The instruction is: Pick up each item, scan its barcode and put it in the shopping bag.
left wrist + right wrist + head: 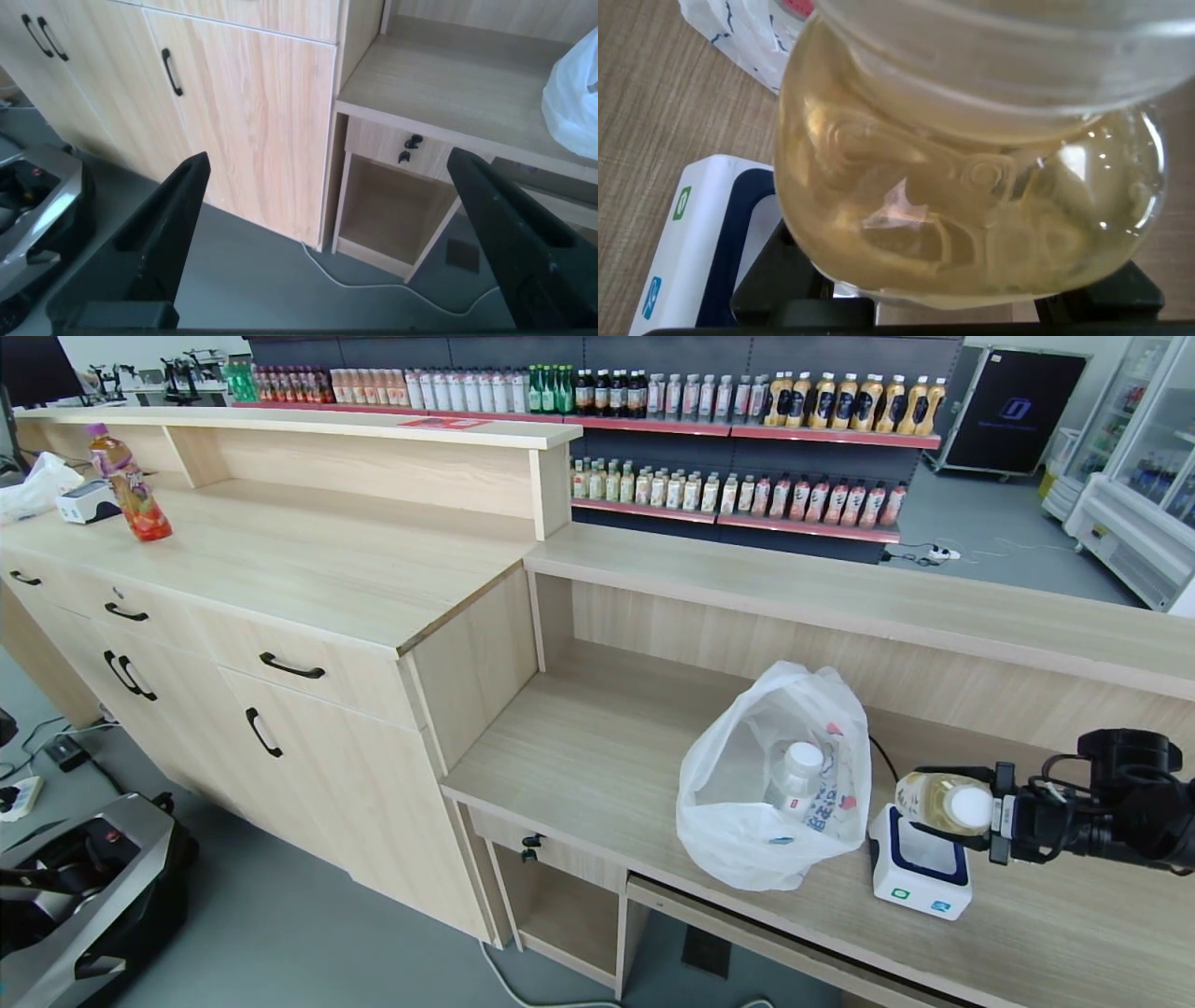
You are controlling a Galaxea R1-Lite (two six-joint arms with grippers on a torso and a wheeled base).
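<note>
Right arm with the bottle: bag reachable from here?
Likely yes. The right gripper holds the bottle over the scanner, right beside the bag; nothing stands between them, and the bag looks open.

On the lower worktop [597, 747], the shopping bag [738, 821] stands just left of the scanner [920, 877], with a capped bottle [798, 775] inside it. The right gripper [948, 807], at the right, holds a drink bottle [920, 798] on its side directly above the scanner. On the higher worktop [308, 569] to the left, a third bottle [129, 485] stands far back beside a small device [86, 502]. Stocked shelves [747, 429] stand behind both worktops.
</note>
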